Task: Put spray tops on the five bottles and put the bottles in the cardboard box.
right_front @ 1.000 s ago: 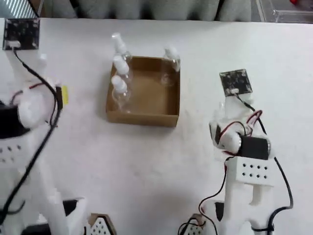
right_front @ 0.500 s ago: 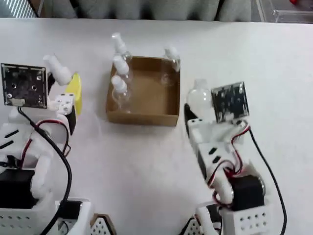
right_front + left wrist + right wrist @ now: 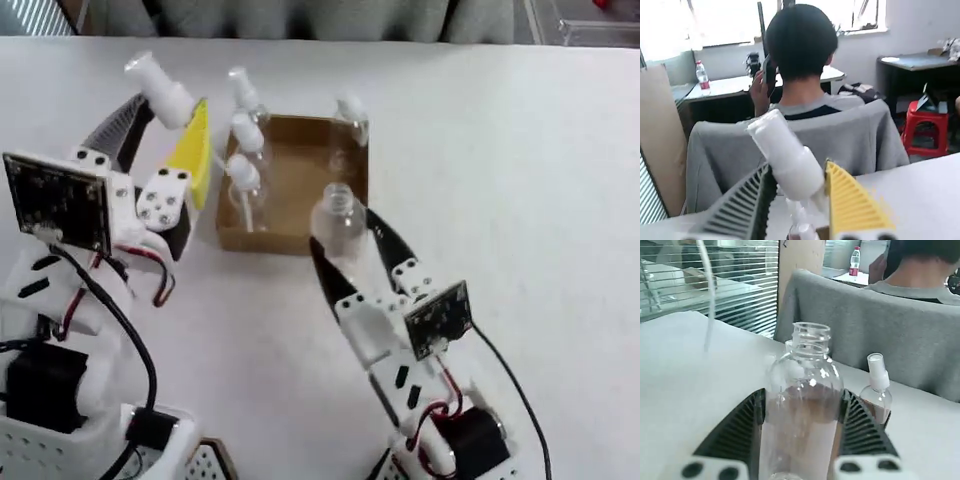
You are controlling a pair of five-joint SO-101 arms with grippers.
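Observation:
My left gripper [image 3: 168, 122] is raised left of the cardboard box [image 3: 290, 243], shut on a white spray top [image 3: 158, 82] between its grey and yellow fingers. In the left wrist view the spray top [image 3: 788, 161] sits tilted in that gripper [image 3: 796, 197], its tube hanging below. My right gripper [image 3: 345, 232] stands at the box's front right corner, shut on a clear bottle [image 3: 337, 213] with an open neck. The bottle [image 3: 802, 400] is upright between the black fingers [image 3: 740, 427]. Several capped bottles stand in the box, along its left side [image 3: 245, 178] and at the far right corner [image 3: 350, 122].
A capped bottle [image 3: 876, 390] rises behind the held one in the right wrist view, and the spray top's thin tube [image 3: 709, 295] hangs off to one side. White tabletop [image 3: 520, 150] stretches right of the box. A seated person's back [image 3: 805, 135] is beyond the table.
Both arms have swung out toward the box. The left gripper rose and moved right with the spray top; the right gripper carried the open bottle left to the box's front.

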